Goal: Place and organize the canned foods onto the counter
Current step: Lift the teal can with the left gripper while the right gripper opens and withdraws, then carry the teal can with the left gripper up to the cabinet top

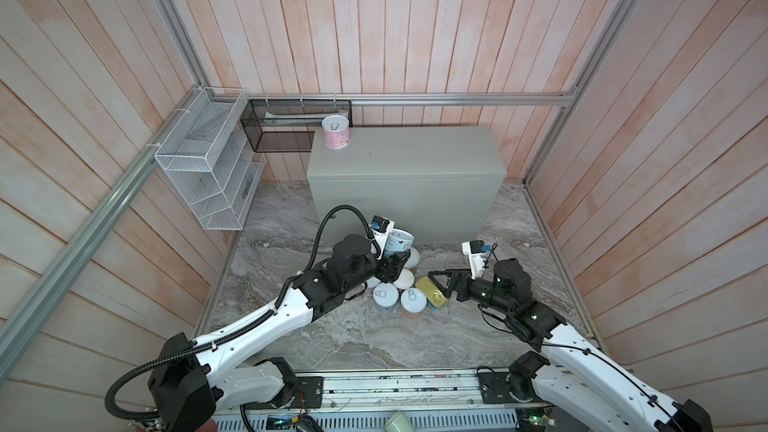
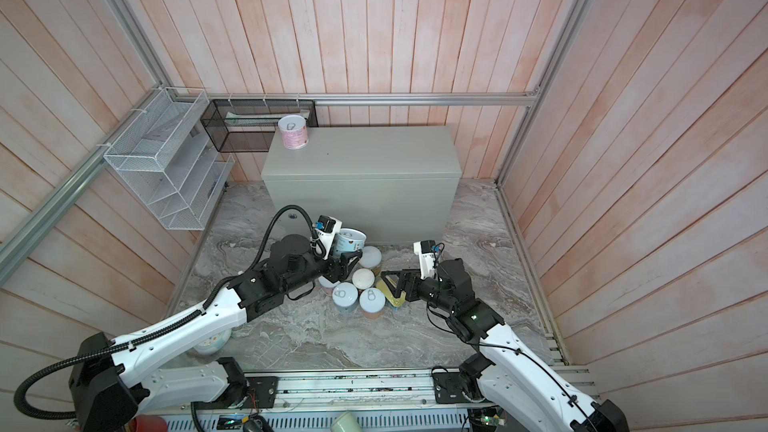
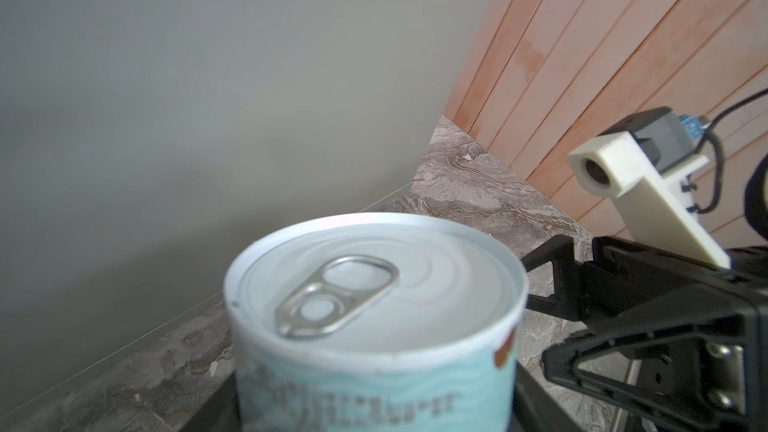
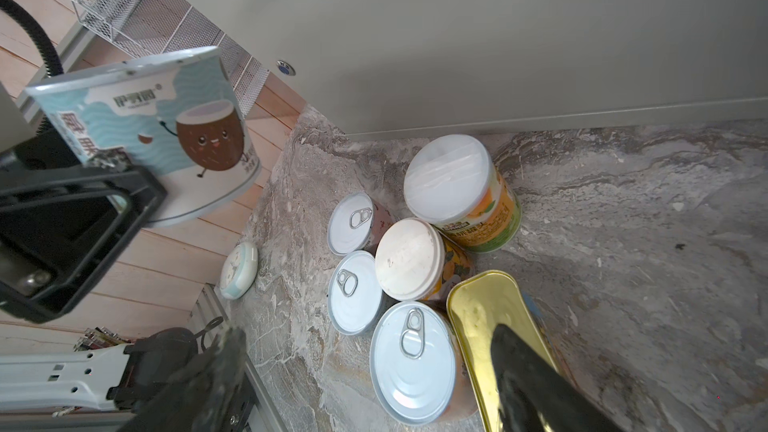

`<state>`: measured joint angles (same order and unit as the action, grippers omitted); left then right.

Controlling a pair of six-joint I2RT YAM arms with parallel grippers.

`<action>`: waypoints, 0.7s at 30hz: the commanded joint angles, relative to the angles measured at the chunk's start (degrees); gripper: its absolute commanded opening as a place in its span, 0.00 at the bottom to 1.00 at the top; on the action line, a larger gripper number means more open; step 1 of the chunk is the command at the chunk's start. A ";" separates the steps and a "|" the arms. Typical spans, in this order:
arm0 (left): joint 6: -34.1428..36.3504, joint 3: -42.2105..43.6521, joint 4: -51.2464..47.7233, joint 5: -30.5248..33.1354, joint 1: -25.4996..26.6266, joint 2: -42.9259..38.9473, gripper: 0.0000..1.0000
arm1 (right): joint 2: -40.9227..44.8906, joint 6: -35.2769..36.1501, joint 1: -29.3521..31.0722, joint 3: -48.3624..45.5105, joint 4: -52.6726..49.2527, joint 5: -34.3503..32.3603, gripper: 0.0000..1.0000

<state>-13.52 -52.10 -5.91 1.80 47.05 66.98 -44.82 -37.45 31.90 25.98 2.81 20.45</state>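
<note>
Left gripper (image 1: 392, 261) — jaws clamped on blue coconut can (image 1: 398, 241); can held raised above can group, in front of counter (image 1: 407, 164).
Right gripper (image 1: 440, 282) — jaws spread wide, nothing held; one finger (image 4: 532, 380) lay over gold tin (image 4: 486, 301), contact not determinable.
Pink can (image 1: 336, 132) stood upright on counter top, back left corner.
On marble surface (image 1: 332, 338), just before counter: three pull-tab cans (image 4: 353, 292), two white-lidded cans (image 4: 409, 257), gold tin, all close together.
</note>
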 commanded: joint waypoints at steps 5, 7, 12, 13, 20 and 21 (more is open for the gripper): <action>-0.10 -6.44 -4.99 3.87 -0.60 -4.73 0.59 | -3.60 -0.87 0.39 1.66 9.20 -0.54 0.92; 1.00 -7.29 -5.44 3.65 -0.85 -4.98 0.59 | -5.12 -1.99 0.44 2.09 12.44 -0.97 0.92; 1.81 -8.86 -4.07 0.72 -2.70 -4.73 0.59 | -8.47 -1.90 0.53 3.70 16.55 -1.86 0.92; 1.82 -9.15 -3.63 -0.28 -3.28 -4.72 0.59 | -8.99 -1.45 0.53 3.94 16.68 -2.07 0.92; 2.73 -13.80 -2.76 -3.20 -5.78 -2.82 0.59 | -10.94 -1.03 1.06 1.63 23.64 -3.04 0.92; 2.95 -14.61 -2.92 -3.34 -5.82 -2.65 0.59 | -11.08 -1.04 1.26 1.04 24.79 -3.09 0.92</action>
<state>-12.23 -62.52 -13.56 0.23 41.43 64.66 -55.53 -38.96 32.49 28.10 21.71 18.44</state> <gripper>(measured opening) 0.746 0.919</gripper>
